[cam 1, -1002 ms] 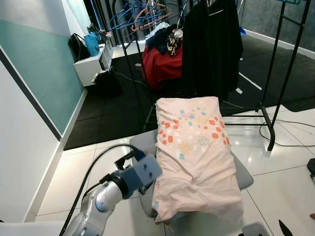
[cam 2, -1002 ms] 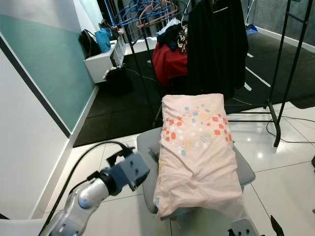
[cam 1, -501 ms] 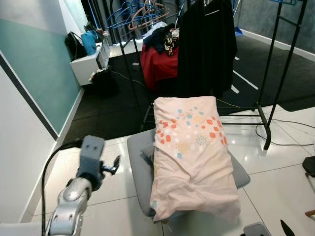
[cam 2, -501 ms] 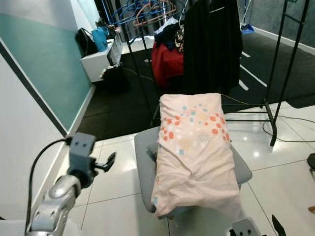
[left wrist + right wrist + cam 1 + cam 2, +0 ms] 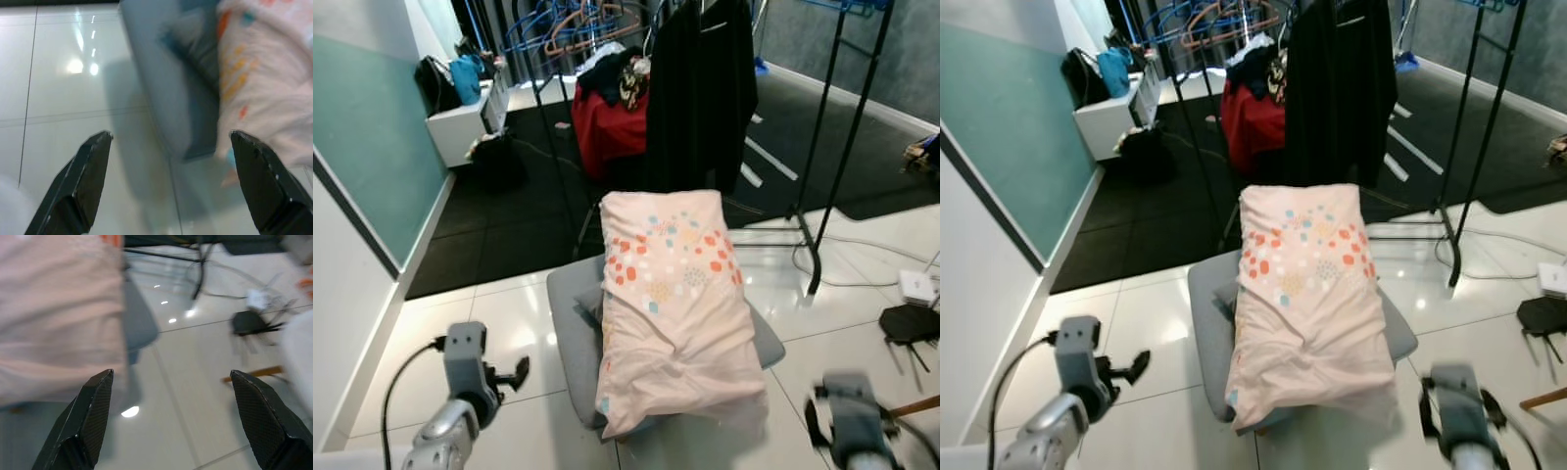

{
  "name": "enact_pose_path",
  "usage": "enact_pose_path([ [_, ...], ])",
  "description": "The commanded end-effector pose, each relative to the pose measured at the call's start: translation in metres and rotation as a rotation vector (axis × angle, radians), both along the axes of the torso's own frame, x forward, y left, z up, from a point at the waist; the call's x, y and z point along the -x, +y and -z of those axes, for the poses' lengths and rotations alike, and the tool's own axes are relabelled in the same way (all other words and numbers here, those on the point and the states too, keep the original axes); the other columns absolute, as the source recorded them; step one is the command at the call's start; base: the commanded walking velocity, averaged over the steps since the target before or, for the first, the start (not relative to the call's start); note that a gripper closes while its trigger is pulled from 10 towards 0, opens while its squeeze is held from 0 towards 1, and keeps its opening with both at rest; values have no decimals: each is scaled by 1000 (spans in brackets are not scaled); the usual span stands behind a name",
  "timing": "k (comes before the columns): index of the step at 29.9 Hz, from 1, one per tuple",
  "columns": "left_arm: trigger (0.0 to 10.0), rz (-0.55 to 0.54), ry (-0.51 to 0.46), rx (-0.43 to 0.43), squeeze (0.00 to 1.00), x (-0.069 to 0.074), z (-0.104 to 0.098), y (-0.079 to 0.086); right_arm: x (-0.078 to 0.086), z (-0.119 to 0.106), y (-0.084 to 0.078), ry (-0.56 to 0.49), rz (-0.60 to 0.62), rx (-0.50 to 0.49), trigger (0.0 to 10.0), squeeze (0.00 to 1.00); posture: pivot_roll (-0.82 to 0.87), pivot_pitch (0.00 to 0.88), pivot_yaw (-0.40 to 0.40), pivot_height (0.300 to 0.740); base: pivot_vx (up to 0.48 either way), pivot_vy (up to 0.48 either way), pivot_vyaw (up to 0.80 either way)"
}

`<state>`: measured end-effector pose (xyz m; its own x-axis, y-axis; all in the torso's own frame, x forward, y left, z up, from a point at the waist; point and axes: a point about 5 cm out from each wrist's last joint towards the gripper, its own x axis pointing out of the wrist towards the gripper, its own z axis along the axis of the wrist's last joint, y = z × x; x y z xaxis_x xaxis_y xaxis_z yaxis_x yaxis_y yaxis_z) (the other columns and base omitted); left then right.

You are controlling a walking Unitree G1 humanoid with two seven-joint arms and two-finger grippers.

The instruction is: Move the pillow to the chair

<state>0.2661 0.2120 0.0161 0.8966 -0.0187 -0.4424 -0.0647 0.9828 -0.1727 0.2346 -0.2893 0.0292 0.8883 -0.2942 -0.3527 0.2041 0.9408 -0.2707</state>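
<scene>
In the middle of the frame: the pillow (image 5: pixel 674 305) lies lengthwise on the grey chair (image 5: pixel 570 333), its upper end leaning on the chair back, its lower end hanging a little over the front edge.
Task state: judging from this, the pillow is already at its place; nothing holds it.
Why it rests so: the seat carries most of its weight and the back props the patterned end, so it seems stable without support.
Left end effector (image 5: pixel 168 183): at the lower left of the head view, low over the white floor (image 5: pixel 519 323), beside the chair and apart from it; the fingers are spread wide and hold nothing.
Right end effector (image 5: pixel 171 418): at the lower right of the head view, blurred, near the pillow's lower corner but not touching; fingers also wide apart and empty.
Head views: they show the whole chair, and behind it the clothes rack (image 5: pixel 822 147) with dark garments.
Wrist views: the left one shows the chair's side edge and the pillow above it; the right one shows the pillow's hanging end and cables (image 5: pixel 254 323) on the floor.
</scene>
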Motion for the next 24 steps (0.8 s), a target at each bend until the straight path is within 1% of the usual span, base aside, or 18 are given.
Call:
enact_pose_path([
  [1,10000,-36,14,-30,0,2,2,13,9,17,6,71,2,-70,10000,0,-245,44,95,740,0,0,0],
  [2,10000,-49,34,-33,0,2,6,13,-1,19,13,77,-7,-93,10000,0,-241,36,95,740,0,0,0],
  [3,10000,-49,34,-33,0,2,6,13,-1,19,13,77,-7,-93,10000,0,-241,36,95,740,0,0,0],
  [5,10000,-112,54,-40,0,1,13,14,-18,25,28,119,-37,-162,10000,0,-236,45,93,740,0,0,0],
  [6,10000,-126,66,-38,0,0,16,14,-24,27,34,137,-43,-199,10000,0,-235,47,92,740,0,0,0],
  [7,10000,-126,66,-38,0,0,16,14,-24,27,34,137,-43,-199,10000,0,-235,47,92,740,0,0,0],
  [8,10000,-134,84,-24,0,1,21,12,-29,30,37,159,-23,-245,10000,0,-230,58,94,740,0,0,0],
  [9,10000,-135,88,-15,0,1,23,11,-31,30,38,171,-10,-270,10000,0,-230,58,94,740,0,0,0],
  [10,10000,-135,97,-15,0,2,26,11,-34,30,39,173,11,-300,10000,0,-229,55,90,740,0,0,0],
  [11,10000,-135,97,-15,0,2,26,11,-34,30,39,173,11,-300,10000,0,-229,55,90,740,0,0,0],
  [13,10000,-137,108,21,0,5,30,11,-40,28,44,164,35,-365,10000,0,-233,52,92,740,0,0,0],
  [16,10000,-139,115,25,0,7,33,12,-44,29,48,190,27,-376,10000,0,-229,40,87,740,0,0,0],
  [17,10000,-130,114,17,0,8,35,12,-46,30,51,192,4,-403,10000,0,-222,41,79,740,0,0,0],
  [18,10000,-130,114,17,0,8,35,12,-46,30,51,192,4,-403,10000,0,-222,41,79,740,0,0,0],
  [19,10000,-106,141,-50,0,13,42,12,-53,27,60,175,-91,-404,10000,0,-223,25,76,740,0,0,0],
  [20,10000,-101,160,-70,0,15,44,12,-55,26,64,177,-132,-404,10000,0,-226,21,75,740,0,0,0],
  [21,10000,-100,172,-81,0,16,46,12,-56,26,66,182,-155,-400,10000,0,-226,21,75,740,0,0,0],
  [24,10000,-104,173,-79,0,15,47,10,-56,28,67,201,-151,-390,10000,0,-225,15,71,740,0,0,800],
])
